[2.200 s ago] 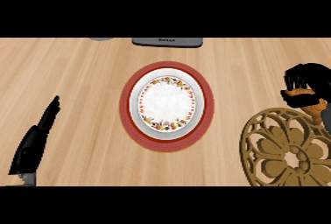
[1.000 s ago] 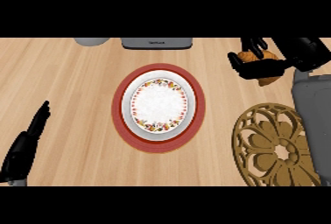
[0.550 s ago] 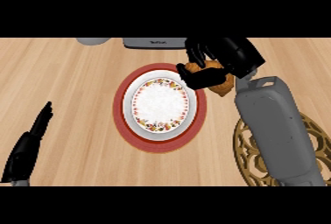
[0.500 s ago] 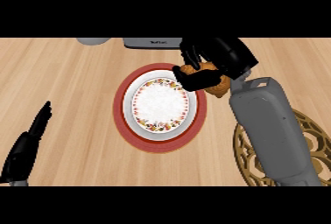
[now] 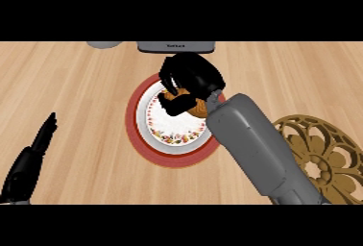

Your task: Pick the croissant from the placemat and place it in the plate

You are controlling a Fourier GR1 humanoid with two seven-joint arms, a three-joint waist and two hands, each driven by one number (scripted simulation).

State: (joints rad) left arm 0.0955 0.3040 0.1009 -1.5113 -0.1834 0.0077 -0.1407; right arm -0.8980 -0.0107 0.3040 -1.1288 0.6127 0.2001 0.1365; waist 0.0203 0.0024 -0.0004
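My right hand (image 5: 190,77) hangs over the upper part of the white plate (image 5: 164,132) with a flowered rim, fingers curled round the golden-brown croissant (image 5: 193,107). Only pieces of the croissant show beneath the fingers. The plate stands on a round red mat (image 5: 142,149) in the middle of the wooden counter. My grey right forearm (image 5: 255,149) crosses the plate's right side and hides it. The gold openwork placemat (image 5: 326,158) lies at the right, partly behind that forearm. My left hand (image 5: 35,153) rests open at the lower left, fingers straight, far from the plate.
A grey appliance (image 5: 175,46) sits at the counter's far edge, just above my right hand. A grey round object (image 5: 105,44) shows beside it at the top. Bare wooden counter (image 5: 78,86) stretches to the left of the plate.
My right hand has carried the croissant leftward from the right side of the counter to above the plate. The left hand has stayed in place.
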